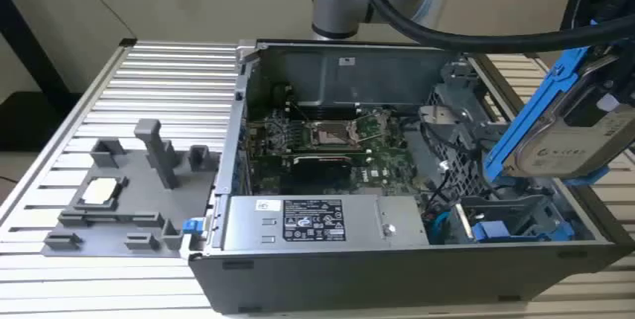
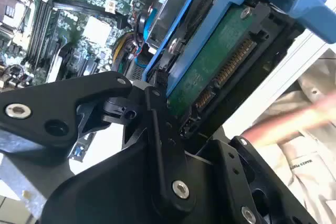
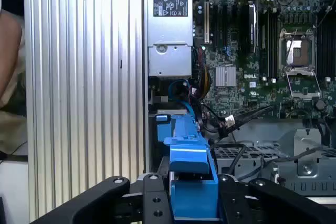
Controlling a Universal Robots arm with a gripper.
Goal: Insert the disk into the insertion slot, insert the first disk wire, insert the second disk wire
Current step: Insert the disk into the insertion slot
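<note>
Broadly, a ribbed metal table point(image 1: 149, 88) carries an open computer case point(image 1: 397, 282) with its inside facing up. Within the case, a green motherboard point(image 1: 328, 137) fills the middle. A grey power supply point(image 1: 308, 222) with a printed sticker lies along the wall nearest the camera in the exterior view. A grey plastic tray point(image 1: 119, 200) rests on the table at the exterior view's left, just beside the case.

The disk point(image 1: 581, 144) hangs in the air over the end of the case at the exterior view's right, outside every bay. Its long axis is steeply tilted, with the upper end toward the exterior view's right and the lower end leaning in toward the case. The pale label faces the camera, and the blue frame runs along the long edge. In the second wrist view its green circuit-board side and connector row show.

The gripper point(image 3: 193, 198) is clamped on the disk, with a black finger point(image 3: 155, 200) pressed against each side of the blue frame.

Below the disk's lower end, the insertion slot point(image 1: 501, 207) seems to be the dark grey bay in the corner of the case, though its opening is hard to make out. A blue-tabbed carrier point(image 1: 496, 231) sits just beside it
</note>
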